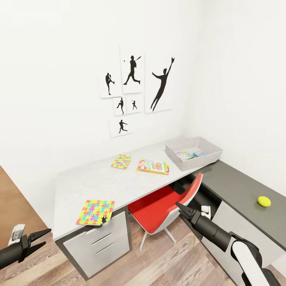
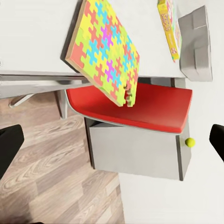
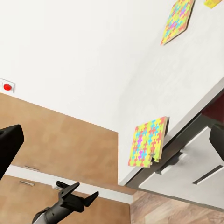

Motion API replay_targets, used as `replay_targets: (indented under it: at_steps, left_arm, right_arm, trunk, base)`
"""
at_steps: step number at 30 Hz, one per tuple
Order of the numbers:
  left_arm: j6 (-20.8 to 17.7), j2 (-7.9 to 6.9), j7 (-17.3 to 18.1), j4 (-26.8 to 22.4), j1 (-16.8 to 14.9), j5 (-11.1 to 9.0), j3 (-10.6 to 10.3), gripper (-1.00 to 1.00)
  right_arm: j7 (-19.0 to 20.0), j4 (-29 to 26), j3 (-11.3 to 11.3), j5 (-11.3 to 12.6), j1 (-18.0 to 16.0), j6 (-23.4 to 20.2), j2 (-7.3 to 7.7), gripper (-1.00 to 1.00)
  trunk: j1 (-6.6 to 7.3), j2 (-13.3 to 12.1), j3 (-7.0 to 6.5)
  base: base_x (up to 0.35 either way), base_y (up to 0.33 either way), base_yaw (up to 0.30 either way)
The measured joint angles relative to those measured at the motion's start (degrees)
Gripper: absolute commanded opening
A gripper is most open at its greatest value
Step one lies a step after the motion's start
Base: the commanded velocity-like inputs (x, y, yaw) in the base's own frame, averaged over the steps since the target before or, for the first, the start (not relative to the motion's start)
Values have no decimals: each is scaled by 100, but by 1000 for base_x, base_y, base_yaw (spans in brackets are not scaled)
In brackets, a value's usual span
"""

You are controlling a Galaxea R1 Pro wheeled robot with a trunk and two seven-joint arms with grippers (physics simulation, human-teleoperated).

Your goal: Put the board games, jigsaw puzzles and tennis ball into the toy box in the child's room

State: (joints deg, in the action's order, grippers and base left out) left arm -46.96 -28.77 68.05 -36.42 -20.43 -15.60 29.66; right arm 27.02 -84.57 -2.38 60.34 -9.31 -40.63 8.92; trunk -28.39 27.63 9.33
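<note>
On the white table point(image 1: 79, 186) one jigsaw puzzle point(image 1: 95, 212) lies at the front edge, slightly overhanging the drawers. A second jigsaw puzzle point(image 1: 121, 161) and a board game point(image 1: 153, 166) lie farther back. The grey toy box point(image 1: 210, 157) stands at the table's far right end with flat colourful boxes point(image 1: 190, 154) inside. The tennis ball point(image 1: 263, 201) rests on the lower dark grey section. My left gripper point(image 1: 43, 237) hangs open, low and left of the table. In front of the red chair my right gripper point(image 1: 181, 209) is open and empty.
A red chair point(image 1: 159, 206) is tucked under the table between the white drawers point(image 1: 99, 242) and the dark section's cabinet point(image 1: 234, 226). White walls with black athlete silhouettes point(image 1: 133, 85) close the corner. Wood-plank floor point(image 1: 167, 262) lies in front of the table.
</note>
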Motion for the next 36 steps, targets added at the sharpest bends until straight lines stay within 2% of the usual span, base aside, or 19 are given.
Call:
replay_targets:
  at_steps: [14, 23, 36]
  left_arm:
    - [31, 9, 34, 9, 0, -52, 0, 100]
    - [69, 11, 45, 4, -1, -65, -1, 100]
    - [82, 12, 55, 4, 0, -66, -1, 100]
  right_arm:
    - [1, 3, 0, -6, -3, 11, -18, 100]
    - [0, 2, 1, -10, -1, 11, -22, 100]
    - [0, 0, 11, 1, -1, -8, -24, 100]
  trunk:
    - [0, 0, 0]
    - [0, 0, 0]
    - [-1, 0, 0]
  base:
    - [0, -3, 0]
    - [0, -161, 0]
    - [-16, -65, 0]
